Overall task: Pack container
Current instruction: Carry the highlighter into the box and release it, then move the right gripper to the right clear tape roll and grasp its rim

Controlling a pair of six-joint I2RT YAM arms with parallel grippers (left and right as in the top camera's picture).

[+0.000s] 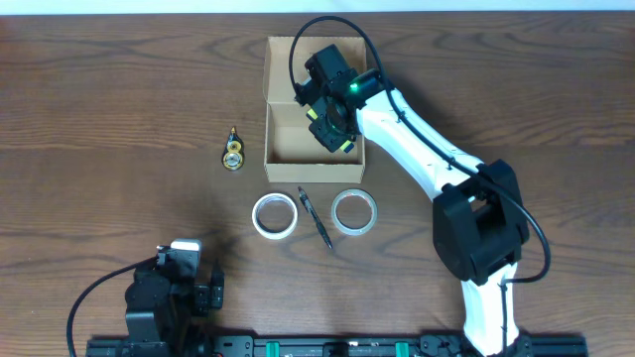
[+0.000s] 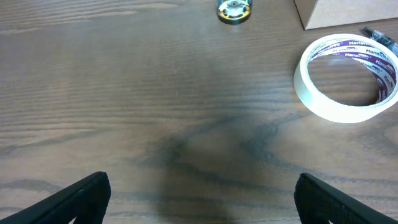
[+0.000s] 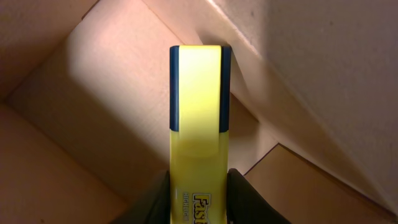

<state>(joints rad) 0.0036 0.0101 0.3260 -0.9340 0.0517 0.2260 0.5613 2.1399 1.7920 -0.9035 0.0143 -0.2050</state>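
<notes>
The tan cardboard container (image 1: 283, 109) stands open at the table's back middle, its flap lid folded back. My right gripper (image 1: 330, 121) is inside the container's opening, shut on a yellow highlighter (image 3: 196, 118) with dark blue edges, held above the container's floor (image 3: 93, 93). The highlighter's tip also shows in the overhead view (image 1: 346, 145). My left gripper (image 2: 199, 196) is open and empty, low over bare table at the front left. The container's corner (image 2: 348, 12) shows in the left wrist view.
In front of the container lie a white tape roll (image 1: 274, 215), a black pen (image 1: 316, 217) and a clear tape roll (image 1: 354, 211). A small gold correction tape dispenser lies left of the container. The white tape roll (image 2: 345, 78) also shows in the left wrist view.
</notes>
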